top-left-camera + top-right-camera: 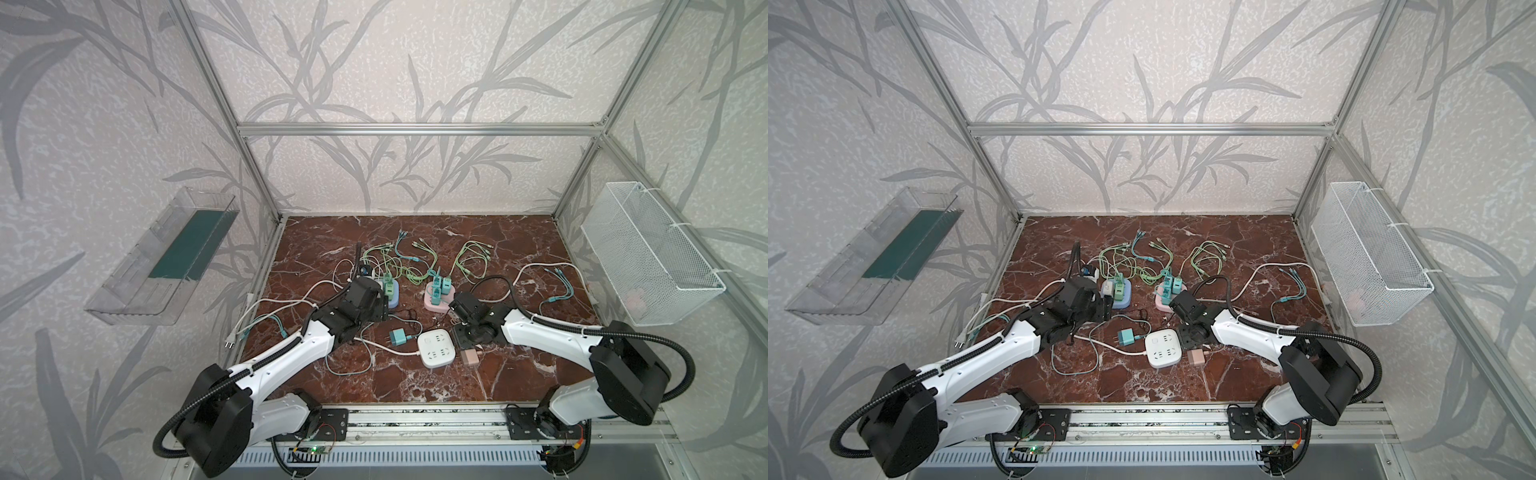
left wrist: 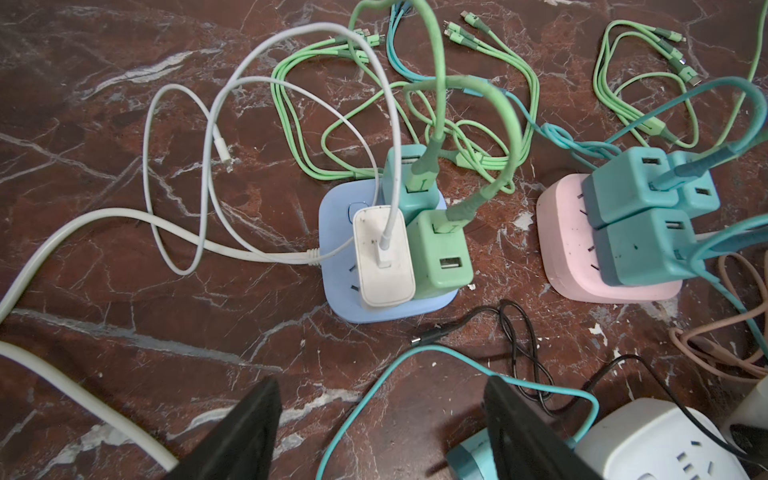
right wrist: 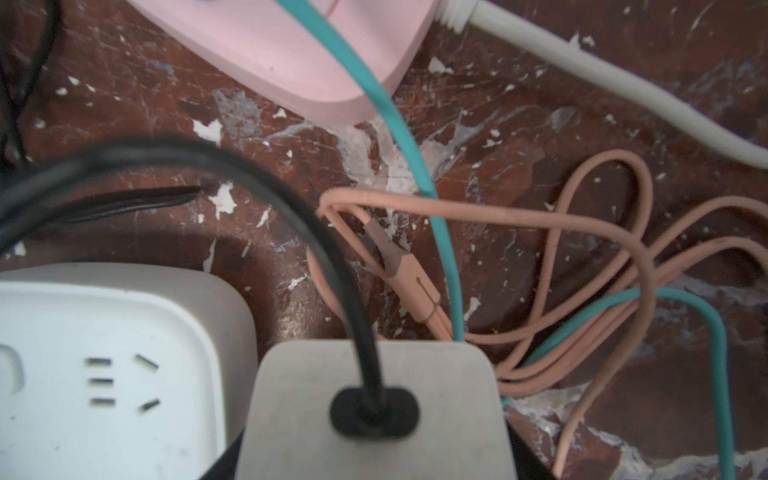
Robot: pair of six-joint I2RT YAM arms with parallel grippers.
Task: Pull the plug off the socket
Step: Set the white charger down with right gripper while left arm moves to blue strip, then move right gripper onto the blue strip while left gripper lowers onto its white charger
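Likely stiff and slick, the white plug is best pinched by its flat sides, not its cable, by the spread left gripper

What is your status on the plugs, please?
Left hand open, short of blue socket; white plug seated. Right hand flanks adapter beside white socket, grip unclear. Teal cable lies below left hand.

From my station I see grey leaf-patterned walls, an aluminium frame, a red-brown marble desk, a clear wall tray and a white wire basket.
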